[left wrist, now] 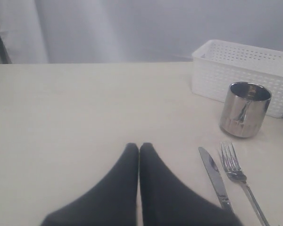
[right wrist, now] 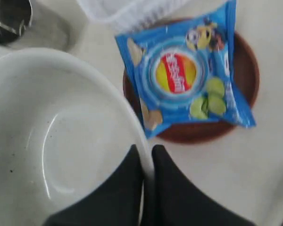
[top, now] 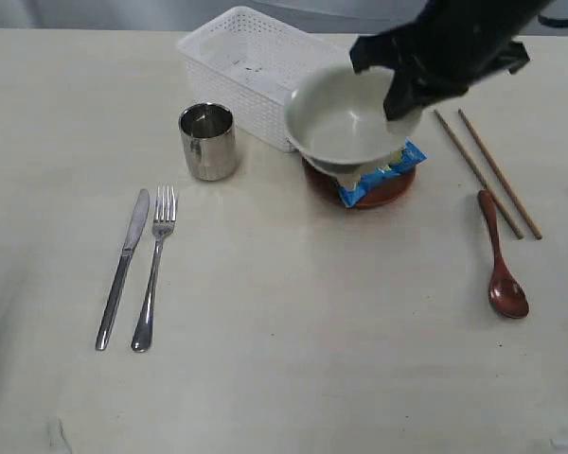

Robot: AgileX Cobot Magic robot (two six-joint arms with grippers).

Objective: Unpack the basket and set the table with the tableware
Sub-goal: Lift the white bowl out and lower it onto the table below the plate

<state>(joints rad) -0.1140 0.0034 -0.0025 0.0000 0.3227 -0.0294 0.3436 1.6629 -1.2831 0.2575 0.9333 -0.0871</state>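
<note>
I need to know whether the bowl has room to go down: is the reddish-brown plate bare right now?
No, a blue snack bag lies on the plate, covering most of it.

Open across the near bench (top: 293, 388) and the wide gap between fork (top: 153, 270) and spoon (top: 502, 260). Blocked on the left by knife (top: 123, 268), farther back by cup (top: 207, 142) beside basket (top: 239, 61), centre-right by plate (top: 396, 195) with blue bag (top: 383, 177) under a raised bowl (top: 346, 118), right by chopsticks (top: 488, 170).

Bright, soft, even light; faint shadows beside the cup (top: 206, 142). The bowl (right wrist: 61, 136) and crisp bag (right wrist: 184, 75) look blurred close up.
</note>
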